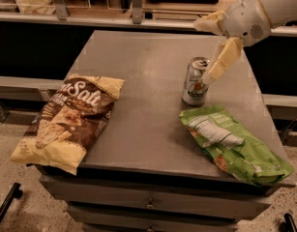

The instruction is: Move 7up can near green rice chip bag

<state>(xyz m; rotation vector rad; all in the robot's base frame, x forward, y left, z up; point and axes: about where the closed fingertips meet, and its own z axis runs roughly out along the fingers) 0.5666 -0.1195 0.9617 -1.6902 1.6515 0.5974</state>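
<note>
The 7up can (195,81) stands upright on the grey table (143,105), right of centre, just behind the top end of the green rice chip bag (235,144). The bag lies flat near the table's front right corner. A small gap shows between can and bag. My gripper (206,50) is above and to the right of the can, open and holding nothing. One cream finger (224,59) slants down beside the can's top rim; the other (208,23) points left, higher up.
A larger brown-and-cream chip bag (70,120) lies on the table's front left and overhangs the edge. Drawers (148,204) sit under the tabletop. A counter and shelving (114,13) run behind the table. Bare tabletop lies between the two bags.
</note>
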